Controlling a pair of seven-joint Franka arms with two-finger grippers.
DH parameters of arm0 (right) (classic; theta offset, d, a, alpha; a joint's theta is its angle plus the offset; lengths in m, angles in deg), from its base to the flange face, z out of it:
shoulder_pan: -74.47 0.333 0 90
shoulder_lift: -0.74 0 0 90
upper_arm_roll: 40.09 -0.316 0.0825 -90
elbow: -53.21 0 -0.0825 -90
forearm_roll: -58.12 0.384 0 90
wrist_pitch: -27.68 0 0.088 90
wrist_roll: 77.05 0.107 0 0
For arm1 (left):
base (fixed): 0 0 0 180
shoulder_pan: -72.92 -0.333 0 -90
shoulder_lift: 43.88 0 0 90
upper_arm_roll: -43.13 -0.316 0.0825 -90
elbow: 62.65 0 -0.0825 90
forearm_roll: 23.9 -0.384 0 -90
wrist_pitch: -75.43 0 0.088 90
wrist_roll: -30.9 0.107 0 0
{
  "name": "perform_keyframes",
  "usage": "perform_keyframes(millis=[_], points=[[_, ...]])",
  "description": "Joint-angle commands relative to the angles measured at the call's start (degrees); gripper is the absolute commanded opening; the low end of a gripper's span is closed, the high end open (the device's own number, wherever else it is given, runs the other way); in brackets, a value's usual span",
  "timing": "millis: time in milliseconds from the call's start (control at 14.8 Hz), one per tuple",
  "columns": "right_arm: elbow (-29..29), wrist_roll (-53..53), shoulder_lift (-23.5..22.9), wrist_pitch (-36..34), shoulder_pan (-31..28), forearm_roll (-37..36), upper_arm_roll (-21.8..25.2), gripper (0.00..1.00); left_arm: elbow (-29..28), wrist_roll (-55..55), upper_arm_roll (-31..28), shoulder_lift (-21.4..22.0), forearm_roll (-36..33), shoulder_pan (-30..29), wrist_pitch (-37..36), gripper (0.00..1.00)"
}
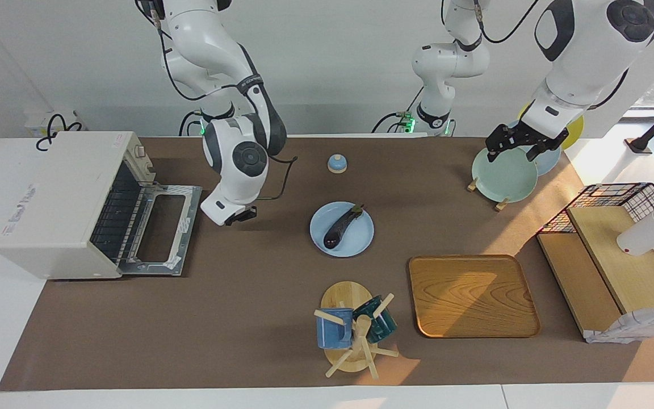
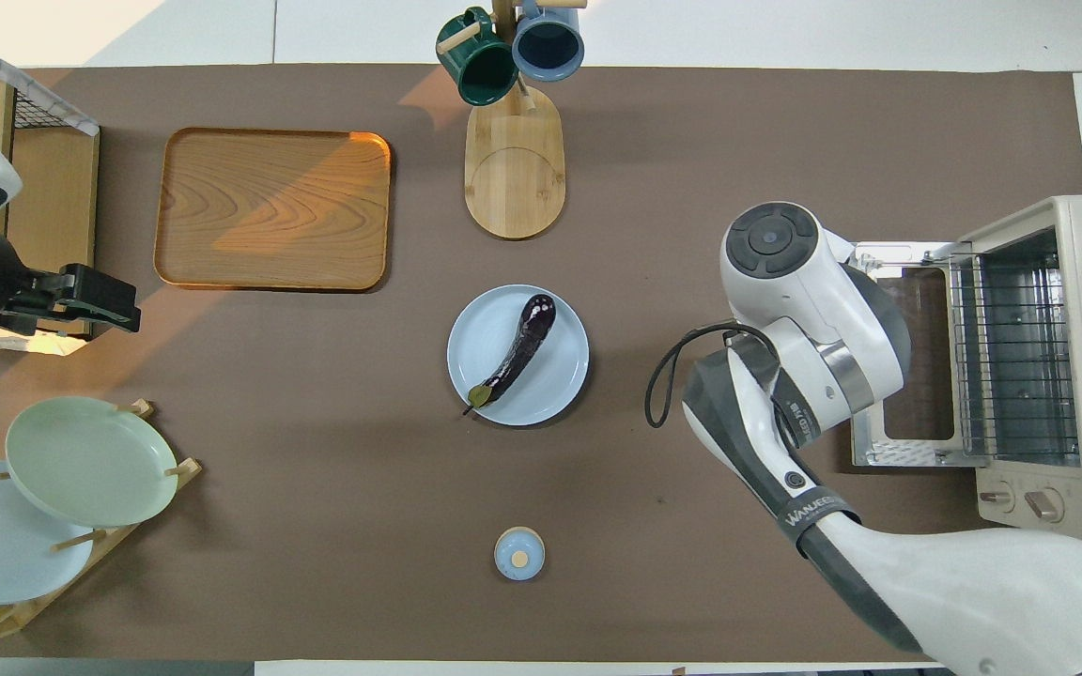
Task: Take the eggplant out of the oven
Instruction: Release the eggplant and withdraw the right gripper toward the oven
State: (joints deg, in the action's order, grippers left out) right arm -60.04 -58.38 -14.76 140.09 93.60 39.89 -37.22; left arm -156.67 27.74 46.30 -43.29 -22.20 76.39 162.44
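- While the eggplant point(image 1: 340, 227) lies on the light blue plate point(image 1: 361, 241) mid-table, apart from both grippers, we see the oven point(image 1: 60, 199) at the right arm's end, its door point(image 1: 159, 230) dropped open.
- We find the right gripper point(image 1: 243, 215) empty, fingers pressed together, just beside that door.
- We see the left gripper point(image 1: 523, 145) spread wide high above the table by the wooden shelf; that arm waits.
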Motion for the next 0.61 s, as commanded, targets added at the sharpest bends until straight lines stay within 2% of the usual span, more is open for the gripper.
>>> perform_keyframes(millis=[0, 203, 339, 474, 542], points=[[-5.7, -3.7, 2.8, 3.9, -4.8, -2.7, -0.9, 0.0, 0.2, -0.6, 0.7, 0.3, 0.5, 0.3, 0.8, 1.0], [-9.8, -3.8, 3.6, 9.0, -7.0, -2.7, -0.9, 0.0, -0.4, -0.7, 1.8, -0.2, 2.7, 2.5, 4.0, 1.0], [-10.8, -4.3, 3.7, 11.2, -8.9, -2.7, -0.9, 0.0, -3.1, -1.1, 1.8, -0.4, 4.7, 5.3, 9.3, 1.0], [-10.8, -6.5, 3.7, 11.0, -8.9, -3.3, -0.9, 0.0, -5.6, -1.4, 1.8, -1.4, 5.4, 9.3, 14.0, 1.0], [-10.6, -7.6, 3.7, 10.5, -8.9, -4.4, -0.8, 0.0, -6.4, -2.0, 1.8, -3.2, 5.5, 11.8, 16.5, 1.0]])
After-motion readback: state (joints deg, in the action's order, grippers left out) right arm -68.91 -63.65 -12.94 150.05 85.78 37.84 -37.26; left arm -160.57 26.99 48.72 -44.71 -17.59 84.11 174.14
